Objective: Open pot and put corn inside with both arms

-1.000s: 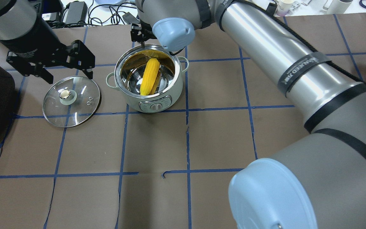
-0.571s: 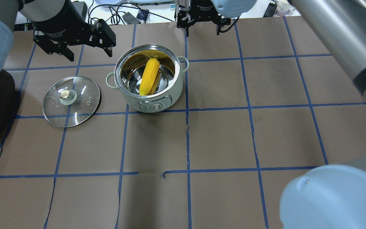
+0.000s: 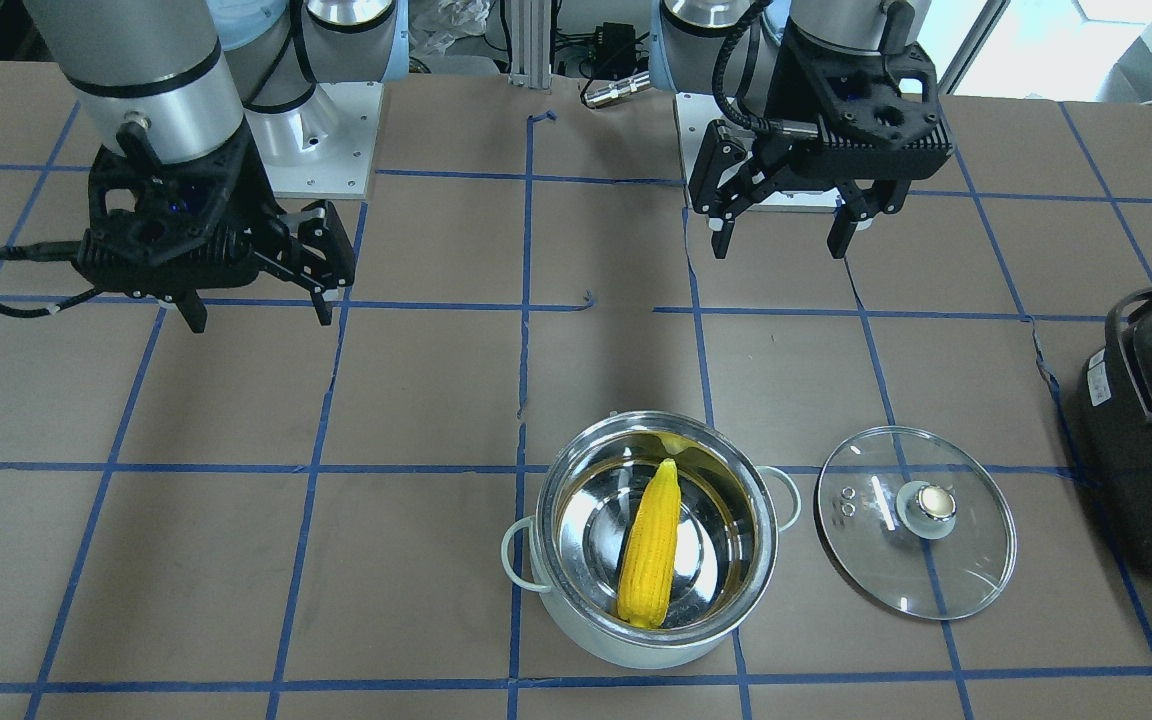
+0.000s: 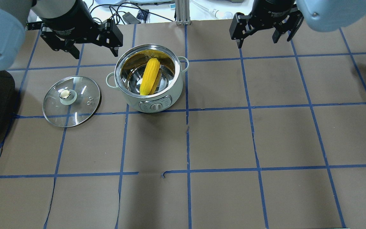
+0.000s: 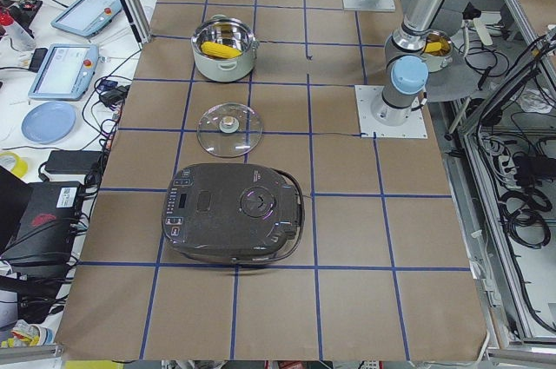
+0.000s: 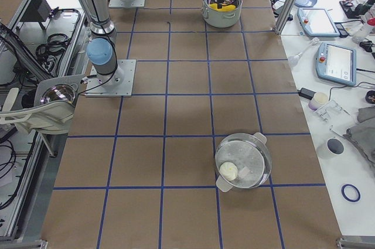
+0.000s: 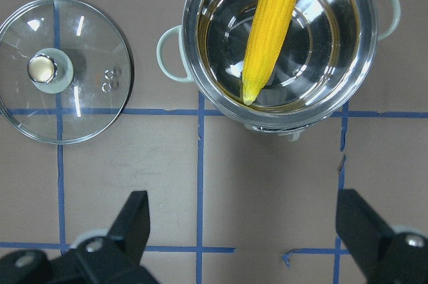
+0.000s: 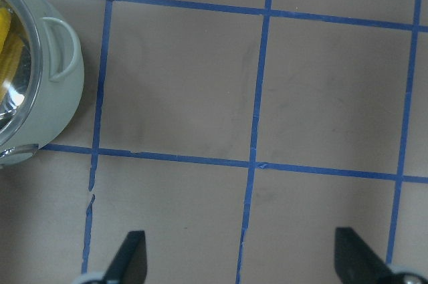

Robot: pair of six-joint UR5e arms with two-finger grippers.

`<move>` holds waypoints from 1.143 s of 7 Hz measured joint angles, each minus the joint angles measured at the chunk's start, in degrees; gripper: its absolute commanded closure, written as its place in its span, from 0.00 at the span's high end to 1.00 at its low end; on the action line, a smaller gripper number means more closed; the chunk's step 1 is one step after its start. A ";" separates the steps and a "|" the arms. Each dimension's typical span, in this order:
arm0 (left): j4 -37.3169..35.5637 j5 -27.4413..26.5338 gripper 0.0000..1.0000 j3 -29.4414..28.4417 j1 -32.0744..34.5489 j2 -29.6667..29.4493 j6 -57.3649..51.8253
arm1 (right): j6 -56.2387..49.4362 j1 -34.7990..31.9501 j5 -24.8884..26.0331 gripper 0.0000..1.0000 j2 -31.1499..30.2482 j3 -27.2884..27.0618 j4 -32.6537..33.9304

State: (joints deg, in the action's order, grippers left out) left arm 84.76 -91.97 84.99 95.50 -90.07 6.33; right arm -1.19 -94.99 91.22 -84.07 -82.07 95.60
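One yellow ribbed corn cob [image 4: 149, 76] lying inside round shiny stainless-steel pot [image 4: 176, 91], clear glass lid [image 4: 71, 101] flat on brown table [image 4: 221, 136] beside, left black gripper [image 4: 96, 54] and right black gripper [image 4: 259, 43] spread wide, grasping nothing.

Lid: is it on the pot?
No, the glass lid lies flat beside the pot, which stands open with the corn inside.
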 measured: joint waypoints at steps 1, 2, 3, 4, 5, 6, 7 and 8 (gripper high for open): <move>0.17 0.09 1.00 0.04 -0.42 0.00 -1.34 | -0.42 0.51 -0.07 1.00 -1.86 -1.10 -0.39; 0.34 0.16 1.00 0.10 -1.07 0.08 -2.28 | -0.59 0.75 -0.33 1.00 -2.95 -1.59 -1.06; 0.52 0.18 1.00 0.25 -1.76 0.35 -2.85 | -0.78 0.82 -0.53 1.00 -3.63 -1.93 -1.98; 0.87 0.32 1.00 0.46 -2.26 0.75 -3.12 | -0.96 0.87 -0.82 0.99 -4.26 -2.10 -3.19; 1.30 0.62 1.00 0.61 -2.48 1.06 -3.21 | -1.22 0.91 -1.02 0.99 -4.89 -2.11 -4.50; 1.52 0.76 1.00 0.66 -2.58 1.21 -3.24 | -1.51 0.92 -1.01 0.98 -5.48 -2.13 -6.00; 1.60 0.80 1.00 0.69 -2.62 1.30 -3.25 | -2.32 0.90 -0.83 0.98 -5.76 -2.16 -6.58; 1.65 0.82 1.00 0.69 -2.62 1.33 -3.23 | -3.87 0.96 -0.63 0.98 -5.79 -2.19 -6.66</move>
State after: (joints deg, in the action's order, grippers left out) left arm 86.41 -91.15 85.69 92.89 -88.75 3.10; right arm -5.06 -94.03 90.59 -89.86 -84.26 88.94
